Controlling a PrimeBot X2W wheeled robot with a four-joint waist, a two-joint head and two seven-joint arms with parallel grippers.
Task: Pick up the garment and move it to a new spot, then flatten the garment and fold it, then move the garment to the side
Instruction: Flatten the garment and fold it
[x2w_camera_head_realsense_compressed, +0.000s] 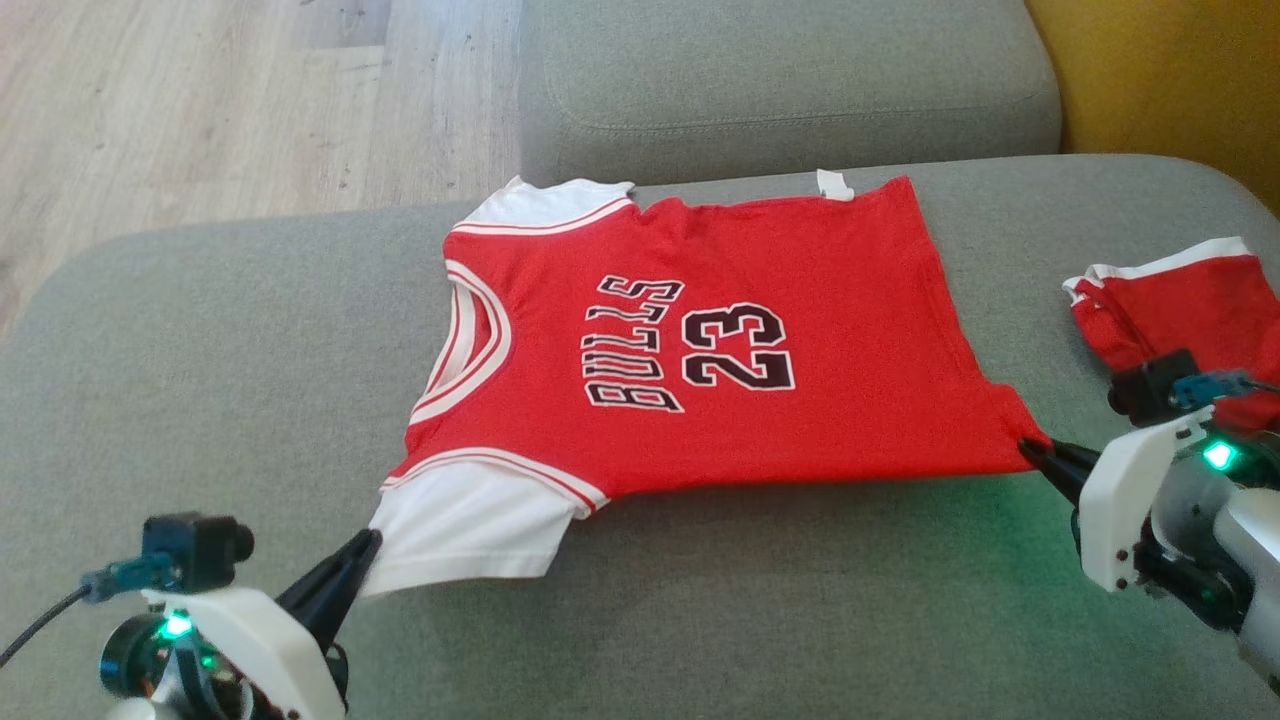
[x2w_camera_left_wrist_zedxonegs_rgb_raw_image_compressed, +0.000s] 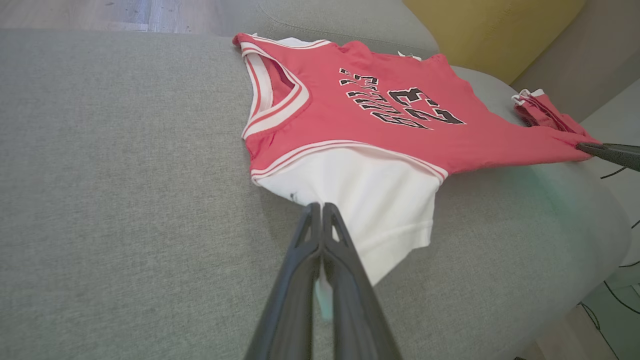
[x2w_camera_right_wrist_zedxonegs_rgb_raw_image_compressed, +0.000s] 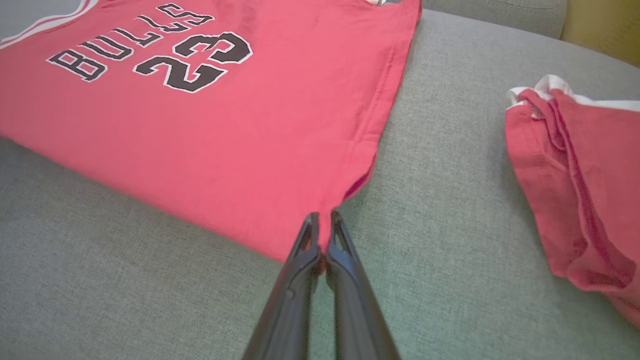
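Observation:
The garment (x2w_camera_head_realsense_compressed: 700, 340) is a red T-shirt with white sleeves and black "BULLS 23" lettering, spread flat on the grey couch cushion with its collar toward the left. My left gripper (x2w_camera_head_realsense_compressed: 368, 543) is shut on the edge of the near white sleeve (x2w_camera_left_wrist_zedxonegs_rgb_raw_image_compressed: 370, 200), its fingers (x2w_camera_left_wrist_zedxonegs_rgb_raw_image_compressed: 332, 235) pressed together on the cloth. My right gripper (x2w_camera_head_realsense_compressed: 1030, 448) is shut on the near hem corner (x2w_camera_right_wrist_zedxonegs_rgb_raw_image_compressed: 325, 220) of the garment, which is pulled to a point. The garment (x2w_camera_left_wrist_zedxonegs_rgb_raw_image_compressed: 380, 115) looks stretched between the two grips.
A second red garment with white trim (x2w_camera_head_realsense_compressed: 1180, 300) lies crumpled at the right edge of the cushion (x2w_camera_head_realsense_compressed: 250, 330), close to my right arm. A grey backrest cushion (x2w_camera_head_realsense_compressed: 790, 80) lies beyond, a yellow surface (x2w_camera_head_realsense_compressed: 1170, 70) at the top right, wood floor (x2w_camera_head_realsense_compressed: 200, 100) at the far left.

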